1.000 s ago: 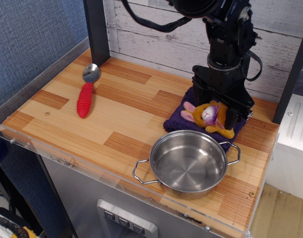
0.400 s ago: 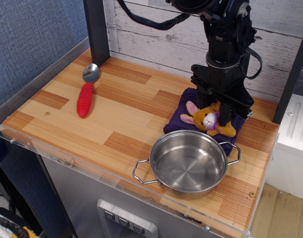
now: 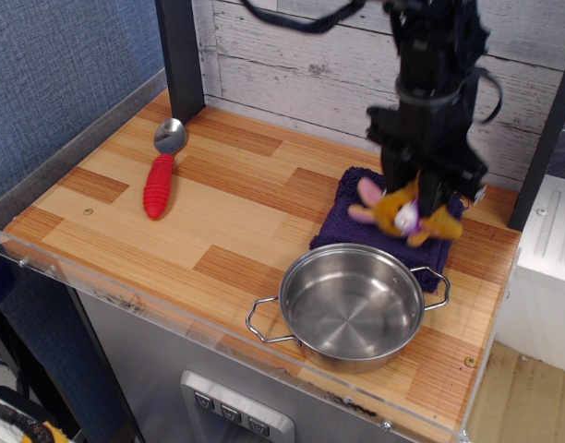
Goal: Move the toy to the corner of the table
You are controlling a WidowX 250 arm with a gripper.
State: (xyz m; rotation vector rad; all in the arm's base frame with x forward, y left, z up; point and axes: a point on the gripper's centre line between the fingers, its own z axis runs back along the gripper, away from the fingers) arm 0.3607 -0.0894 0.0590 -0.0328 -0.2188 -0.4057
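1. I see 1 table (image 3: 236,208), its middle planks bare out to the acrylic front edge.
2. 1 gripper (image 3: 421,198) clamps 1 toy (image 3: 402,212) above 1 purple towel (image 3: 356,226).
3. 1 pot (image 3: 352,305) sits front-right; 1 spoon (image 3: 160,175) lies far left.

Looking like a mock kitchen test rig: striped wood-plank table (image 3: 218,221) edged in clear acrylic, steel pot (image 3: 352,305), red-handled spoon (image 3: 161,171), whitewashed plank backdrop (image 3: 292,65), black frame post (image 3: 179,55).
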